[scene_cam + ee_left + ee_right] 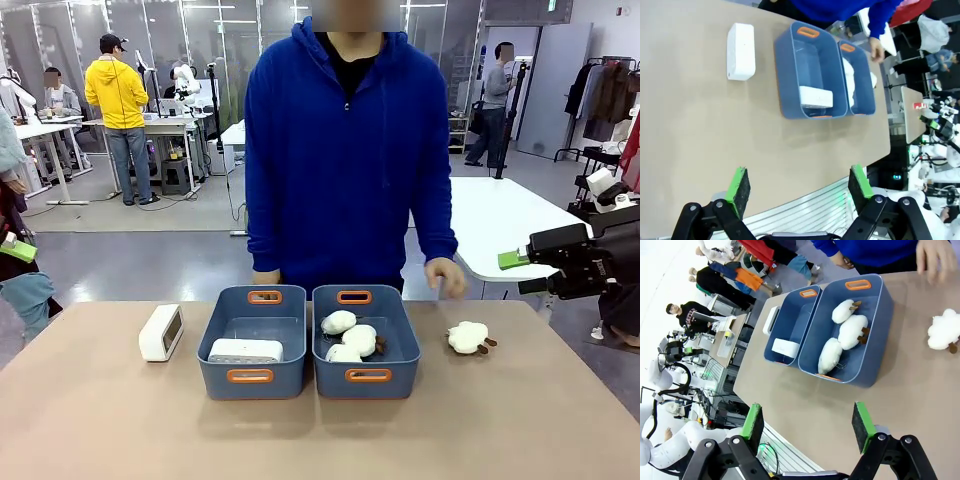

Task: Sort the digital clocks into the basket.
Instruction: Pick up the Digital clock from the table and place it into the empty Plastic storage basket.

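Note:
One white digital clock (161, 332) stands on the table left of the left basket (252, 375); I see that clock (741, 51) and that basket (788, 85) in the left wrist view too. A second digital clock (245, 351) lies inside this basket near its front wall, also seen as the clock (815, 97) and the clock (785, 348). My left gripper (800, 189) hangs open above the table's near edge, holding nothing. My right gripper (810, 424) is open and empty too, and in the front view the right gripper (516, 260) sits raised at the right edge.
The right bin (366, 375) holds three white plush toys (352, 338). A fourth plush toy (469, 337) lies on the table to its right, below the person's hand (443, 275). The person in a blue hoodie stands at the far side.

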Controlling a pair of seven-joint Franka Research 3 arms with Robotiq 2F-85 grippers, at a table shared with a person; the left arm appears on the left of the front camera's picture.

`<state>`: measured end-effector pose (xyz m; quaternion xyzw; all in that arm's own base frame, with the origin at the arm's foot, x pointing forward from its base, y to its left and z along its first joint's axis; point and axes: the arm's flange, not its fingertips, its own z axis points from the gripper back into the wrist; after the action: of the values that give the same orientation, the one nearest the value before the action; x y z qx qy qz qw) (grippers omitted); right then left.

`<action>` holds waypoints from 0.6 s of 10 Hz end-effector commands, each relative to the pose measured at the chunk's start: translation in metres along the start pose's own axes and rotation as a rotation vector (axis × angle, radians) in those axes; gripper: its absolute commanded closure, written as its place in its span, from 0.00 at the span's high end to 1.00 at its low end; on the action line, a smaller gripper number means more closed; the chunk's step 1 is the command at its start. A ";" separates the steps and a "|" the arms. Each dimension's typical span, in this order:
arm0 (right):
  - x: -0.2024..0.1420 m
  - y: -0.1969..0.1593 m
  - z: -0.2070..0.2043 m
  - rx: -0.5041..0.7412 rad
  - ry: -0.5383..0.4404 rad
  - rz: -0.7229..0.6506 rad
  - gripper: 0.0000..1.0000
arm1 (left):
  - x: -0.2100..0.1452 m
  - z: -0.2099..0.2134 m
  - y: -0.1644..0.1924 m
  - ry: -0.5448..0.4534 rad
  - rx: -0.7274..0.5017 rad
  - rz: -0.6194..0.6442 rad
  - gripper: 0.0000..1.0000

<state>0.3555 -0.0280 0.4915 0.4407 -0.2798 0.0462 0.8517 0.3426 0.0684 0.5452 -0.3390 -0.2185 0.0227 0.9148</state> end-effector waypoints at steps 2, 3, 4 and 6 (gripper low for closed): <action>0.001 0.002 0.001 0.003 0.004 0.006 0.90 | 0.007 0.004 -0.001 0.032 0.033 0.024 1.00; 0.001 0.002 0.001 0.003 0.004 0.006 0.90 | 0.005 0.004 -0.001 0.036 0.041 0.034 1.00; 0.001 0.002 0.001 0.003 0.004 0.006 0.90 | 0.005 0.002 -0.003 0.047 0.049 0.037 1.00; 0.001 0.002 0.001 0.003 0.004 0.006 0.90 | 0.009 -0.004 -0.005 0.072 0.071 0.051 1.00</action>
<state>0.3554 -0.0280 0.4915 0.4408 -0.2797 0.0463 0.8517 0.3464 0.0677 0.5423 -0.3225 -0.1923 0.0340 0.9262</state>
